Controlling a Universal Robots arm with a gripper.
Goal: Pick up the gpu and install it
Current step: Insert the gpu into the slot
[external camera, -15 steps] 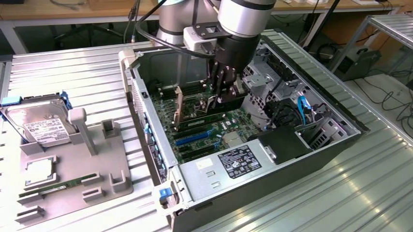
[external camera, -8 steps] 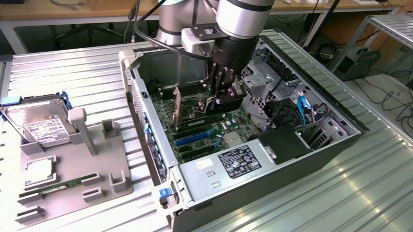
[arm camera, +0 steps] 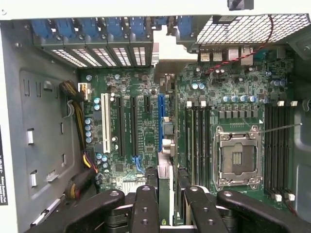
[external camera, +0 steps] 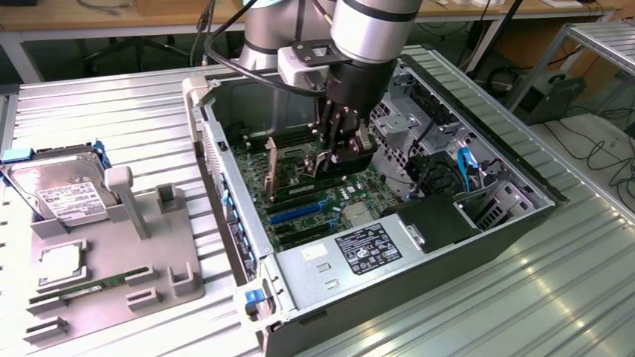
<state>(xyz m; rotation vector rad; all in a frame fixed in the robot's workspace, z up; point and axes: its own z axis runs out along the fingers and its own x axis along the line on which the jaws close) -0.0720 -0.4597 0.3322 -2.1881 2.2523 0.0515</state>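
The gpu [external camera: 297,165] stands on edge inside the open computer case [external camera: 496,223], low over the green motherboard [external camera: 328,204]. My gripper [external camera: 343,152] reaches down into the case and is shut on the card's top edge. In the wrist view the gpu [arm camera: 165,179] appears edge-on between my black fingers [arm camera: 146,208], my gripper [arm camera: 167,211] closed around it. Its pale bracket end [arm camera: 164,53] points at the rear slot openings. The card lines up with the long blue slot [arm camera: 160,121]; whether it sits in the slot I cannot tell.
A grey fixture [external camera: 129,253] on the exterior view's left holds a silver hard drive [external camera: 59,193], a square chip [external camera: 59,262] and a green memory stick [external camera: 89,286]. Inside the case are the power supply [external camera: 362,249], drive cage [external camera: 397,123], empty processor socket [arm camera: 238,158] and cable bundles [arm camera: 77,107].
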